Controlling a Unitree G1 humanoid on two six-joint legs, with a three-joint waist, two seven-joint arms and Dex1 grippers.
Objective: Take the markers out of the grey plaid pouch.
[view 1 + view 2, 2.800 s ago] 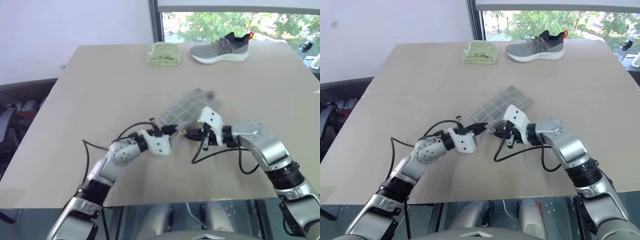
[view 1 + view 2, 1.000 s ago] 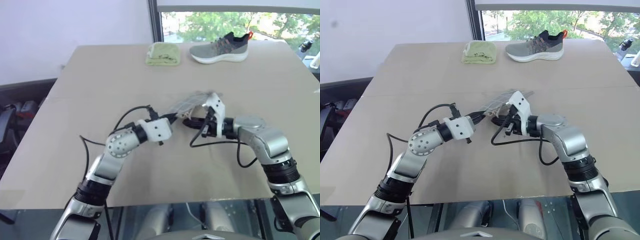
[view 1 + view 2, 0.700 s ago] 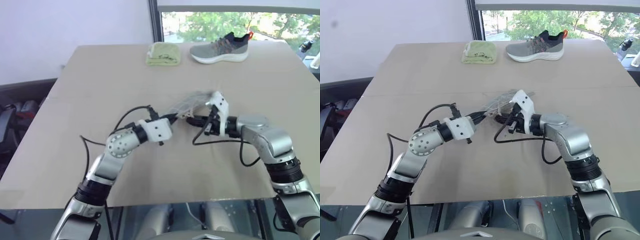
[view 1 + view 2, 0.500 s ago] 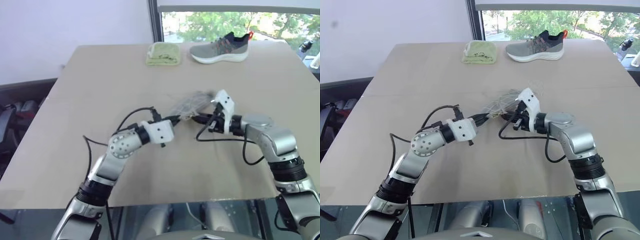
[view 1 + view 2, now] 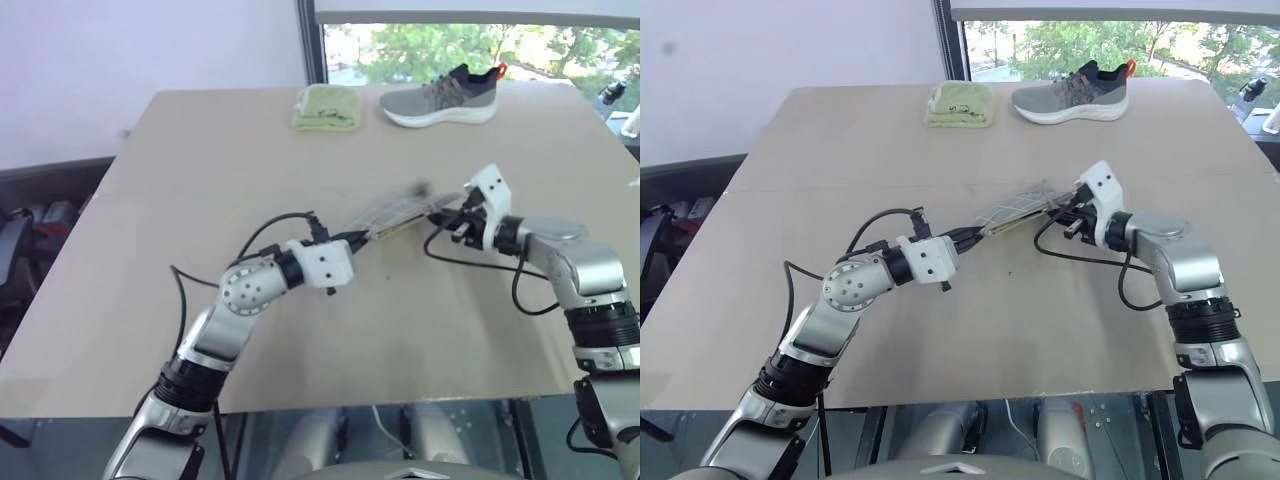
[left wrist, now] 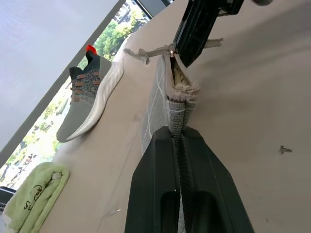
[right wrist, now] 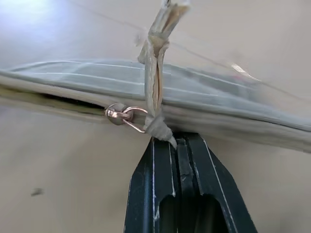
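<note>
Pouch [image 5: 1025, 207] stretched longer; right hand [image 5: 1072, 212] farther right, zipper open.

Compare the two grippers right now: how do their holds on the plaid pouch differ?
The left gripper is shut on the fabric end of the grey plaid pouch; the right gripper is shut on the zipper pull tab at the pouch's other end. The left points up the table toward the right; the right points back toward the left. Both hold the pouch stretched between them, above the table.
</note>
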